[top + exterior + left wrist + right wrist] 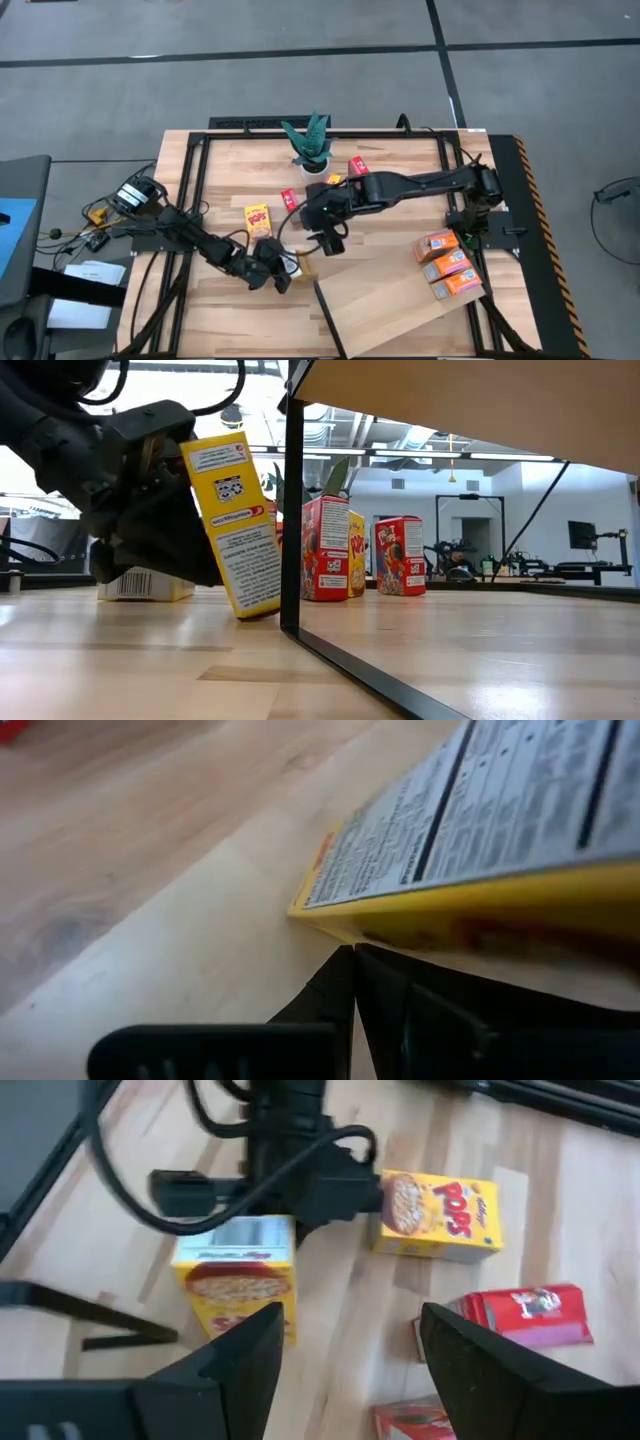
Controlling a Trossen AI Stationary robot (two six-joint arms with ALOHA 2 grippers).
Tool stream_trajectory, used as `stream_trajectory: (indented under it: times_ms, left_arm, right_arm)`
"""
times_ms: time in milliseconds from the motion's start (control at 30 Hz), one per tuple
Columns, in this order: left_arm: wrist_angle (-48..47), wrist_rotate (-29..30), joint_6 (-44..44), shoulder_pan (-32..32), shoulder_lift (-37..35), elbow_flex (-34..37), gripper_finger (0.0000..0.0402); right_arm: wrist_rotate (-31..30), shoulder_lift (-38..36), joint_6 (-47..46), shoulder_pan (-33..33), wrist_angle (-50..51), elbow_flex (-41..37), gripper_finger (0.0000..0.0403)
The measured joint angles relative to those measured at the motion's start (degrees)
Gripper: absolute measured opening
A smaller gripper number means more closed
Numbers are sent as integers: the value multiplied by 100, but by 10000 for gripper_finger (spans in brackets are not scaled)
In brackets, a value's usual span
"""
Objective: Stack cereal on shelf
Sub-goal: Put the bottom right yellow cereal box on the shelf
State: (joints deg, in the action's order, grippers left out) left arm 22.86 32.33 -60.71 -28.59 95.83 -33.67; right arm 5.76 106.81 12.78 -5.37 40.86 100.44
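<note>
- Lower centre of the high view: we see the left tool [283,272] closed on nothing, against a yellow cereal box [236,525], tilted with its bottom corner on the table [390,180], right beside the dark edge of the shelf [400,300].
- Low view: the shelf's dark upright edge stands just to the right of this box; beyond it we see two red boxes [325,548] and a yellow one between them, all upright.
- Centre of the high view: the right tool [345,1345] hovers with its fingers spread wide, holding nothing; through its wrist view we see the tilted box, a yellow Pops box [438,1215] lying flat and a red box [525,1315] standing upright.
- Right of the high view: three orange boxes [449,266] lie side by side on the shelf.
- Upper centre: a potted plant [311,144] stands near the red boxes.
</note>
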Motion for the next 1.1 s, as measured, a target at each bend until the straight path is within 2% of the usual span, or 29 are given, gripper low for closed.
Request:
stream_trajectory:
  times_ms: [233,567,933,1100]
  left_arm:
    - [38,-5,323,160,0,0,0]
    - [48,-13,510,419,-2,0,0]
    - [120,-207,767,594,-4,0,0]
    - [260,-262,1003,647,-4,0,0]
  right_arm:
    - [468,45,675,-3,-184,0,261]
    - [939,45,1127,228,-231,0,263]
    - [958,44,1388,452,-38,-18,327]
    - [1092,54,1618,485,-32,-205,340]
